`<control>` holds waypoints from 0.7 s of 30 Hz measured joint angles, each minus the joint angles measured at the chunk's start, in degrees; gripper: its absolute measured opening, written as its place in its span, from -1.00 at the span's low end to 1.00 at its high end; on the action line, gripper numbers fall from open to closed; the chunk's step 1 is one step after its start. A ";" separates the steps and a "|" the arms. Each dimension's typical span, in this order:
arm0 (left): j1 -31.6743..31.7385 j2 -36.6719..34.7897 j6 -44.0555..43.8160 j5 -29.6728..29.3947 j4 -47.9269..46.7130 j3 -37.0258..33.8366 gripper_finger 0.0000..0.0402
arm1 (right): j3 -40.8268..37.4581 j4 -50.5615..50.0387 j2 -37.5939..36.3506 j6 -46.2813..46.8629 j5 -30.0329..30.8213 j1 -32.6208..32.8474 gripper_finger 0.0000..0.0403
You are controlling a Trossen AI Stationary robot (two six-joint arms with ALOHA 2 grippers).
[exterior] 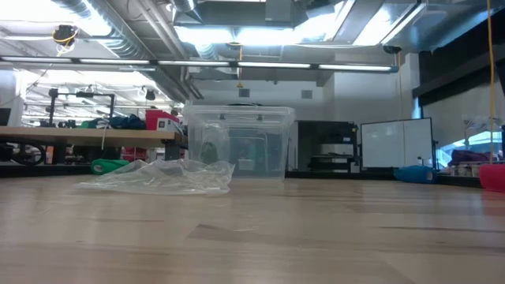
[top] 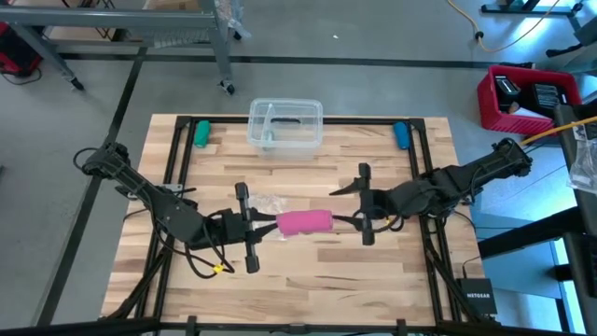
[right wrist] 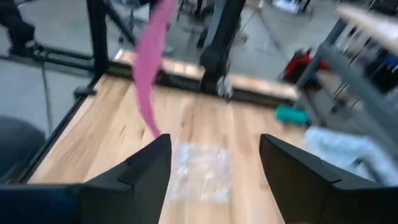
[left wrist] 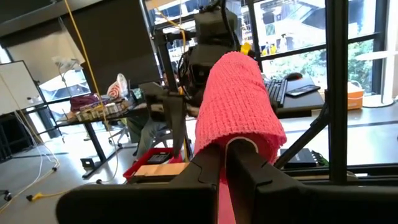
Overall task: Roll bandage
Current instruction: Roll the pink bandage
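While the left claw (top: 264,225) clamps the bandage (top: 304,222), the right claw (top: 347,205) gapes beside it.

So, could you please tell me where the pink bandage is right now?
In the high view the bandage sits mid-table between both arms, held by the left pincer, next to the clear wrapper.

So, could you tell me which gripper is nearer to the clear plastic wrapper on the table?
Left. The left gripper, shut on the bandage, is right beside the wrapper. The right gripper, open, is on the bandage's far side, farther from it.
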 joint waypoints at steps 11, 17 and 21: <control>0.01 0.00 -0.02 0.00 0.00 0.02 -0.98 | -3.94 3.08 0.56 7.46 -5.57 2.57 0.22; 0.01 0.00 -0.28 0.00 -0.03 0.04 -0.98 | -5.85 15.04 1.70 1.26 -0.95 2.57 0.22; 0.01 0.00 -0.21 0.00 -0.06 0.04 -0.98 | -3.84 18.71 1.31 -0.40 -1.30 2.68 0.22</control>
